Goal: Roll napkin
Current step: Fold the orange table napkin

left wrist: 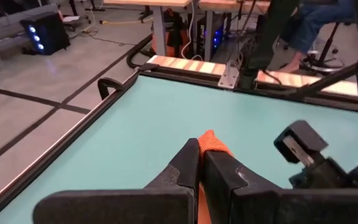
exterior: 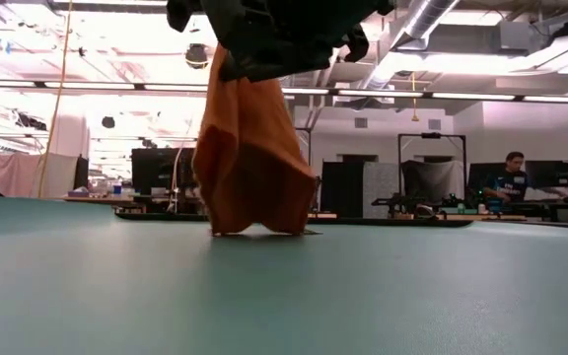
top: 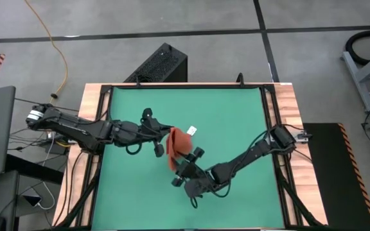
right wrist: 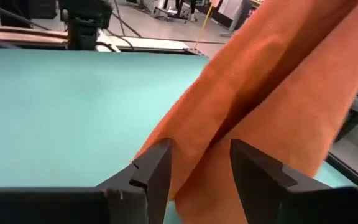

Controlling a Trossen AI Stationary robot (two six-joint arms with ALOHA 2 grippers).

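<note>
The napkin hangs in the air over the middle of the green tabletop, pinched at its top by the left claw, whose fingers are pressed together on a small bunch of orange cloth. From the level view the cloth drops in long folds and its lowest corners just reach the tabletop; whether they rest there or only brush it is hard to tell. The claw that holds it is out of that view; the dark shapes at the top are the right claw, in front of the cloth.

From above, the left arm reaches in from the left edge and the napkin looks like a narrow crumpled strip, with a small white tag sticking out at its upper end. Most of the cloth's spread is hidden from that angle because it hangs straight down.

The right claw is well up in the air beside the hanging napkin, fingers apart, with a fold of the cloth lying in the gap between them. I cannot tell whether either finger actually touches the fabric. From overhead the right claw is just at the napkin's near end, partly masked by its own wrist.

Beyond the tabletop, a person sits at a desk far off on the right, too small to make out further.
</note>
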